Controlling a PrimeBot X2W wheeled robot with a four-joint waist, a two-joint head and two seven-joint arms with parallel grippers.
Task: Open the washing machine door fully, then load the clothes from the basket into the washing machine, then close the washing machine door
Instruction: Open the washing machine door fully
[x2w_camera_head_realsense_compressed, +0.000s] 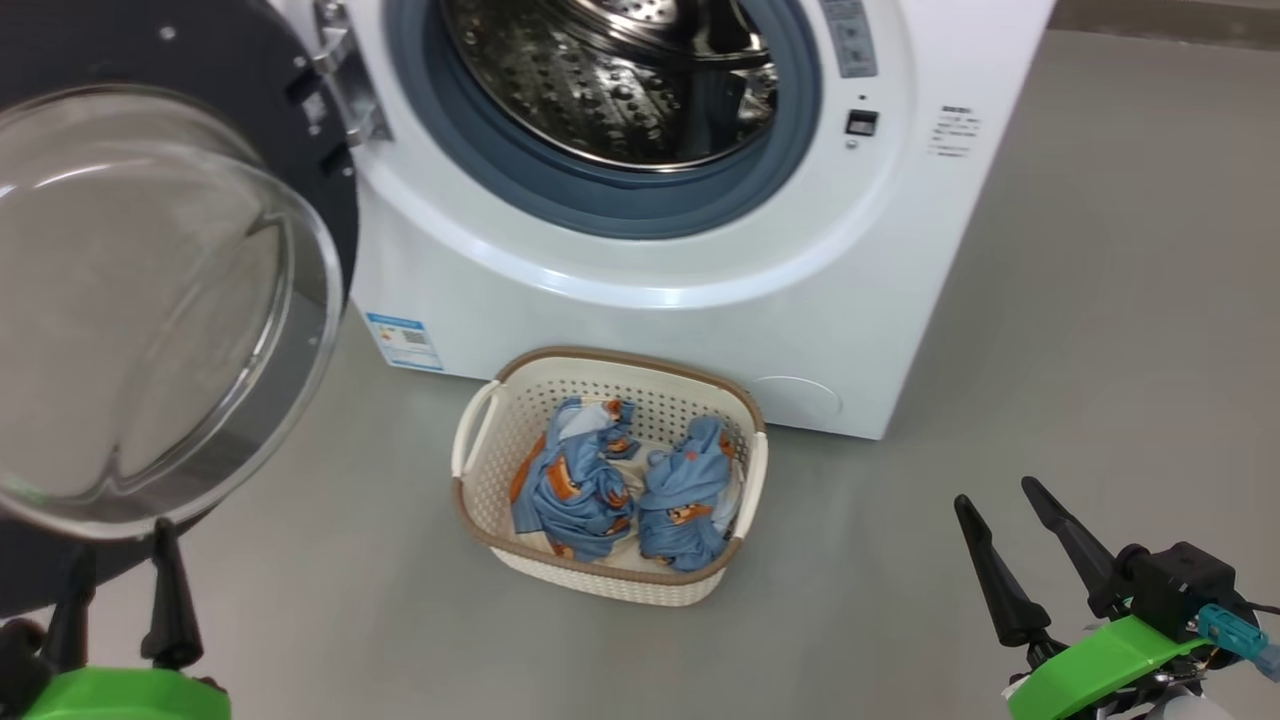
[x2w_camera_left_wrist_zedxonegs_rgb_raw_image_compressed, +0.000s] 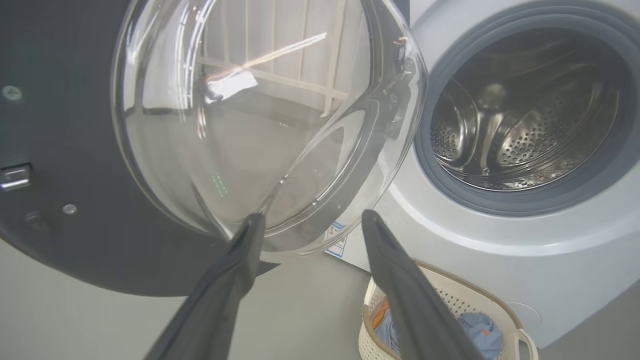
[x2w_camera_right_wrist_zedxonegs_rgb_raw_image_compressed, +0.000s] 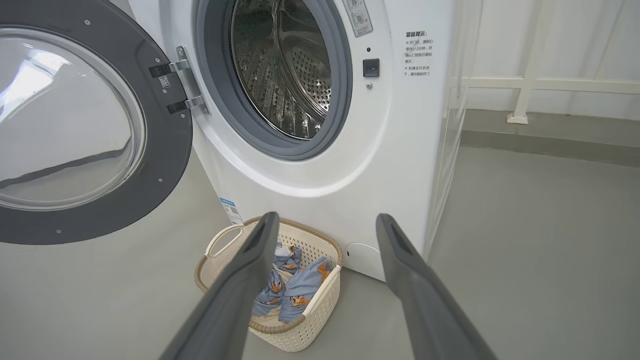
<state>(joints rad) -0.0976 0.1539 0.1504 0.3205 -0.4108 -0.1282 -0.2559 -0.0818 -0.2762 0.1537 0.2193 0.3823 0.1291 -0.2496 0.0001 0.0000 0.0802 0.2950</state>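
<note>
Big white boxy front-loading washing machine (x2w_camera_head_realsense_compressed: 900, 300). Its round washing machine door (x2w_camera_head_realsense_compressed: 150, 300), glossy black rim and bulging clear glass, is swung wide on the hinge at the robot's left. Steel perforated drum (x2w_camera_head_realsense_compressed: 620, 80) bare. Clothes (x2w_camera_head_realsense_compressed: 620, 490): two small bundles of light blue fabric with orange-brown prints, side by side in the cream-white perforated plastic basket (x2w_camera_head_realsense_compressed: 470, 440) with brown woven rim, on the grey floor (x2w_camera_head_realsense_compressed: 1100, 350) just before the machine's front. Left gripper (x2w_camera_head_realsense_compressed: 118, 560) spread, nothing in it, tips close under the door glass. Right gripper (x2w_camera_head_realsense_compressed: 995, 495) likewise spread and empty, well off to the basket's right. Judgement: fabric soft, light, limp, and likely to drape and trail. Pinch deep into a bundle's raised crest from above. Basket looks light and may lift along.
</note>
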